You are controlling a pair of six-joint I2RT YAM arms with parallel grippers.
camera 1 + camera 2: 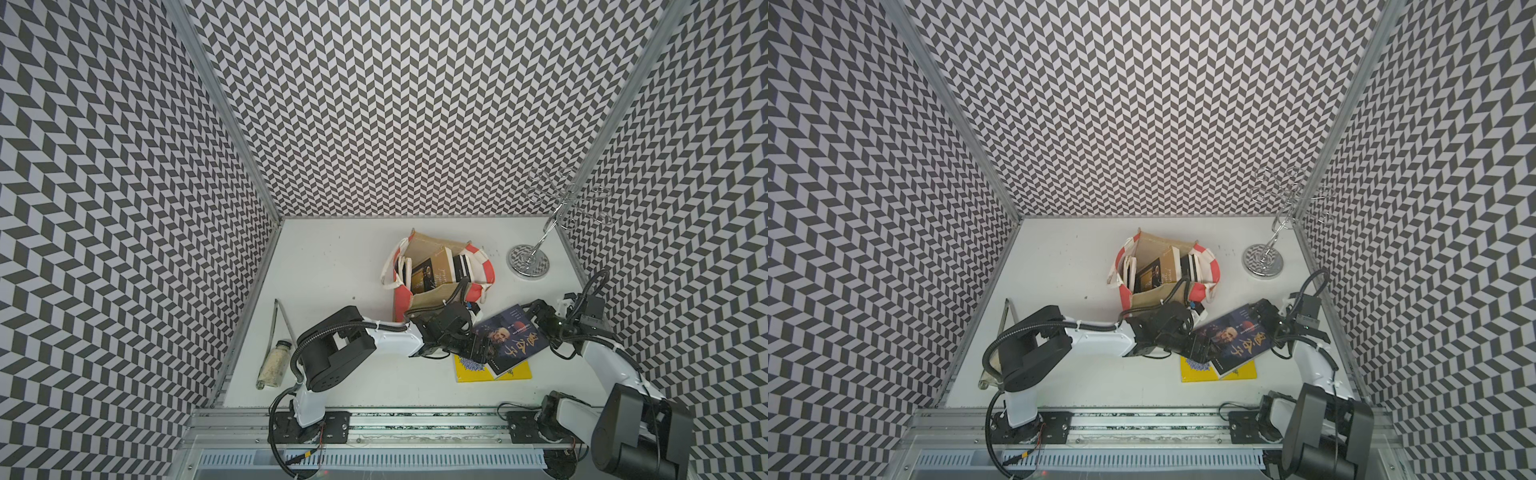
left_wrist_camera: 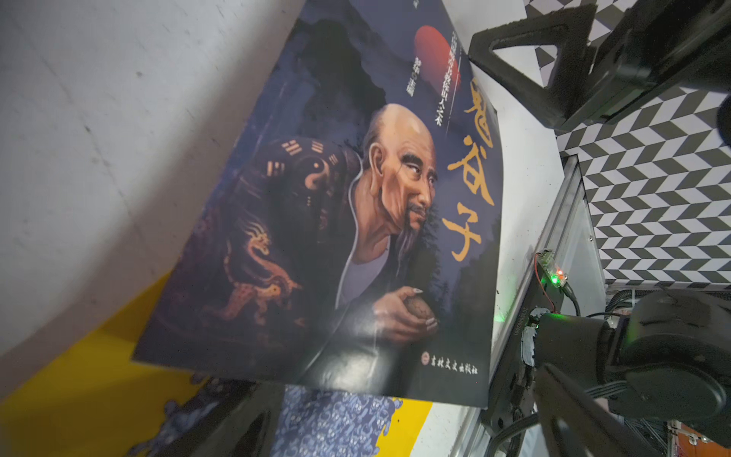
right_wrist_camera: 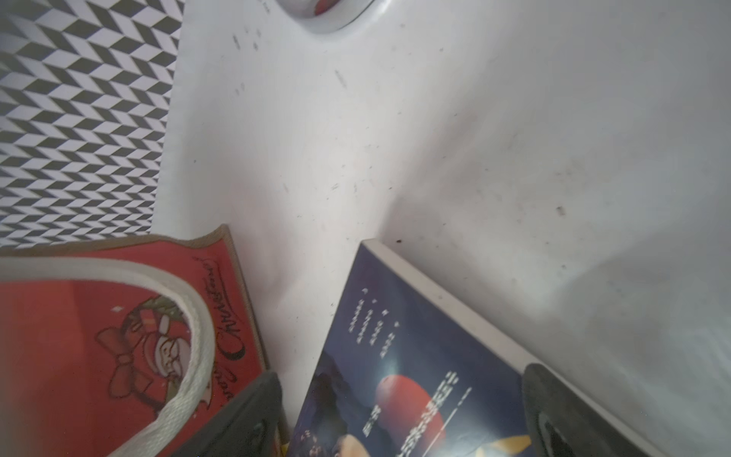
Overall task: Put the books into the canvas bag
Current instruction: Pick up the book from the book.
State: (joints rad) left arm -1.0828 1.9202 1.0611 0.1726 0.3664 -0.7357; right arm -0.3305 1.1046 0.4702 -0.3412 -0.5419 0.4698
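Lying aslant at lower right of both top views, the navy book [image 1: 509, 338] rests partly on the yellow book [image 1: 490, 371], long axis running from lower left to upper right. The left gripper [image 1: 478, 350] meets its lower-left end and the right gripper [image 1: 540, 318] its upper-right end; both stand wide, and the right wrist view shows dark fingers [image 3: 553, 411] either side of the cover without a clear clamp. The canvas bag [image 1: 440, 270], already holding books, stands just above, nearer the left arm.
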